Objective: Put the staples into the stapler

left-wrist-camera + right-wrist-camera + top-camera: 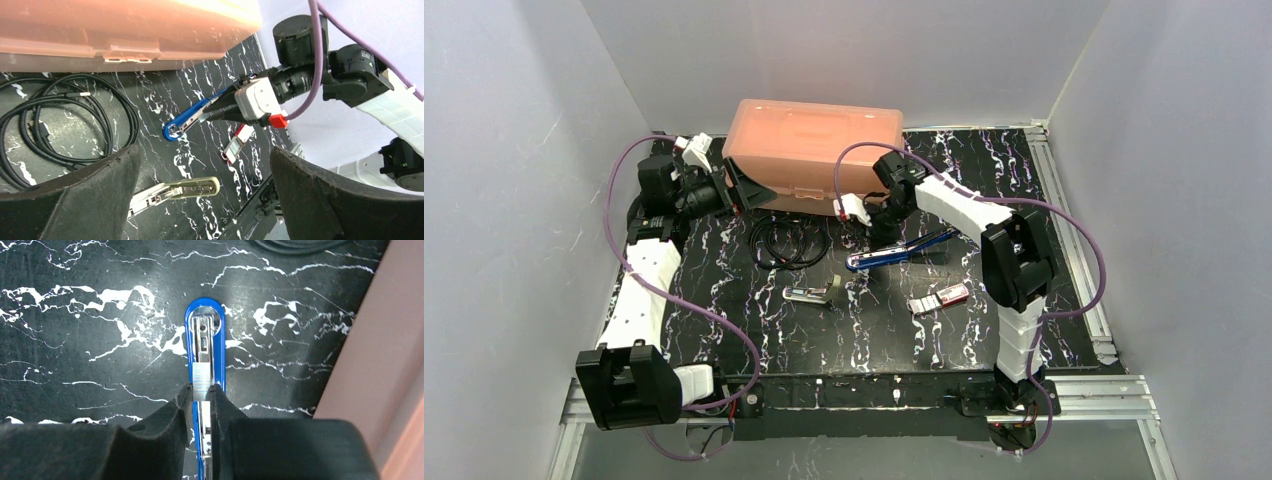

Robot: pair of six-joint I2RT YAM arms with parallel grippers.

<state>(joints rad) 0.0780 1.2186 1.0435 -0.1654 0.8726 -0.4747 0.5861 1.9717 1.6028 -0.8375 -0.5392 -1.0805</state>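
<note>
The blue stapler (900, 250) lies open on the black marbled table, its metal channel (204, 340) facing up. My right gripper (202, 390) is shut on a short silvery strip of staples (202, 380), held directly over that channel. From above, the right gripper (879, 232) sits at the stapler's rounded left end. The staples box (943, 297), pink-red with its white tray slid out, lies to the right of the stapler and also shows in the left wrist view as the staples box (237, 143). My left gripper (742, 186) stands wide open by the orange case, holding nothing.
A large orange plastic case (814, 150) stands at the back. A coiled black cable (789, 242) lies in front of it. A second, beige-and-white stapler (810, 293) lies open near the middle. The table's front edge (854, 380) runs between the arm bases.
</note>
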